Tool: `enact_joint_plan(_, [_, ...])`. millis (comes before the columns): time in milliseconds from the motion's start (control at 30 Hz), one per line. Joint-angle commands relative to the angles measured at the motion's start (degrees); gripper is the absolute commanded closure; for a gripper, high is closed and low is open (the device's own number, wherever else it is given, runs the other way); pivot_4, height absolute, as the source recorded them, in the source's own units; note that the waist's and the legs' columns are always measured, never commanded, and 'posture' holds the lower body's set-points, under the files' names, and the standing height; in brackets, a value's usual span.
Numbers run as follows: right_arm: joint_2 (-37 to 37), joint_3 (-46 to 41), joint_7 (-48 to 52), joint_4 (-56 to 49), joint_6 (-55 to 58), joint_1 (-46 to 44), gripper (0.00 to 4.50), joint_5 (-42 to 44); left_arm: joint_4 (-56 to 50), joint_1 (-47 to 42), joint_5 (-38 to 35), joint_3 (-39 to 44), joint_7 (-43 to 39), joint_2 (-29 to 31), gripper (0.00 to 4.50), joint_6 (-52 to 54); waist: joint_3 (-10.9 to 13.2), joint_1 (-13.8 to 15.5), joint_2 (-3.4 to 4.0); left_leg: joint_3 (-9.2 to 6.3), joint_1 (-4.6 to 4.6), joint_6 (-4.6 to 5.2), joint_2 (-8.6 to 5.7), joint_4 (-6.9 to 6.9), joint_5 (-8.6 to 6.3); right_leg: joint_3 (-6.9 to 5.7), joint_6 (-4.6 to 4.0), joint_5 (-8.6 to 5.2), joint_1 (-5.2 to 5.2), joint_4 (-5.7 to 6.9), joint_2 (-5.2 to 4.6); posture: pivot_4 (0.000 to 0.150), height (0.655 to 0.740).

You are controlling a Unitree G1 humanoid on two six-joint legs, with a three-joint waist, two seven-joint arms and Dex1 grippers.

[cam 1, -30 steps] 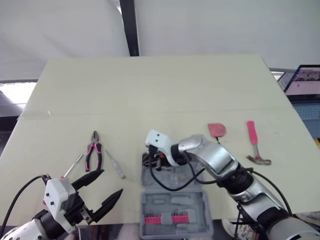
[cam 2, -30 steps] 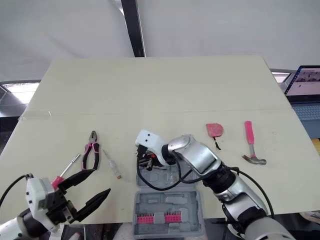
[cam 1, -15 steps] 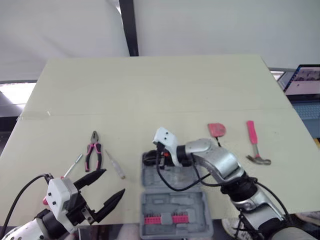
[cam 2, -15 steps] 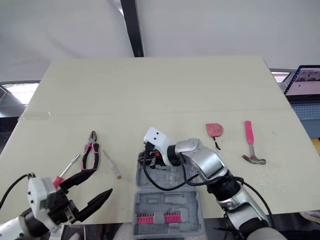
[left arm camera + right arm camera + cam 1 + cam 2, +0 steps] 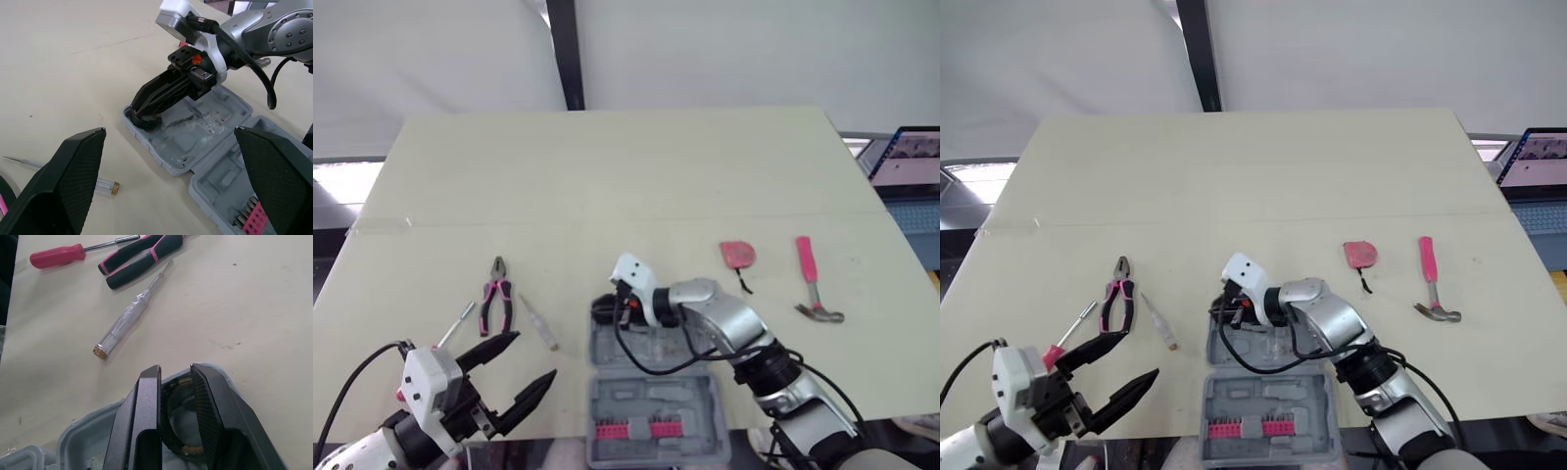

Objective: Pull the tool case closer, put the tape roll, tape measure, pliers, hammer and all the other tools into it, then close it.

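Spread wide, the left claw (image 5: 530,355) hovers over the near left edge of the table (image 5: 607,176), holding nothing. Just beyond it lie a pink screwdriver (image 5: 455,325), the pliers (image 5: 496,294) and a clear-handled screwdriver (image 5: 540,325), side by side but apart. Next comes the open tool case (image 5: 646,397) at the near edge. The right claw (image 5: 176,369) reaches into its far left corner, pinching the black tape roll (image 5: 145,121), which sits low in that corner of the tray. Whether the roll already touches the tray floor I cannot tell.

The roll looks light and slightly springy, probably tacky on its outer face. A pinch across the ring suits it, and a gentle release should leave it seated. To the right, well apart from the case, lie the tape measure (image 5: 737,255) and then the hammer (image 5: 813,279). The hammer is likely head-heavy, so it is best taken near the head.
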Motion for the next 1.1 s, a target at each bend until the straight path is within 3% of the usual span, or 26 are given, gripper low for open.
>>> enact_joint_plan(33, [0.54, -0.56, 0.63, 0.42, -2.20, -0.73, 3.50, -0.42, -1.36, 1.25, -0.44, 1.11, -0.55, -0.05, 0.00, -1.12, 0.00, 0.01, 0.00, 0.00, 0.00, 0.00, 0.00, 0.00, 0.00, 0.00, 0.00, 0.00, 0.00, 0.00, 0.00, 0.150, 0.7400])
enact_joint_plan(633, [-0.04, 1.45, 1.51, 2.27, -7.96, 1.55, 3.50, -4.62, -1.31, 1.81, -0.42, 1.65, -1.36, 0.16, 0.00, -1.86, 0.00, -0.01, 0.00, 0.01, 0.01, 0.00, 0.00, 0.00, 0.00, 0.00, 0.00, 0.00, 0.01, 0.00, 0.00, 0.150, 0.7400])
enact_joint_plan(800, [-0.18, -3.06, 1.01, -4.57, -2.60, -0.37, 3.50, -0.88, -1.63, 0.72, -0.89, 1.12, -0.65, 0.24, 0.00, -1.36, 0.00, 0.03, 0.00, 0.00, -0.01, -0.01, 0.00, 0.00, 0.00, 0.00, 0.00, 0.00, 0.00, 0.00, 0.00, 0.150, 0.7400])
enact_joint_plan(933, [-5.91, -9.47, 2.62, -17.33, 8.85, 0.08, 3.50, 5.95, -1.91, -0.31, -1.83, 1.02, 0.54, 0.57, 0.00, 0.22, 0.01, 0.22, 0.01, 0.00, -0.03, -0.01, 0.00, 0.01, 0.00, 0.00, 0.00, 0.00, 0.00, 0.00, 0.00, 0.150, 0.7400])
enact_joint_plan(1100, [-22.10, -21.85, 6.96, -28.66, 20.73, 6.72, 3.50, 15.43, 0.27, 2.18, -0.67, 2.06, -1.29, -0.05, 0.00, -1.08, 0.02, 1.79, -0.03, -0.01, -0.05, 0.06, -0.04, 0.01, -0.03, -0.01, 0.00, 0.00, 0.10, -0.16, -0.03, 0.150, 0.7400])
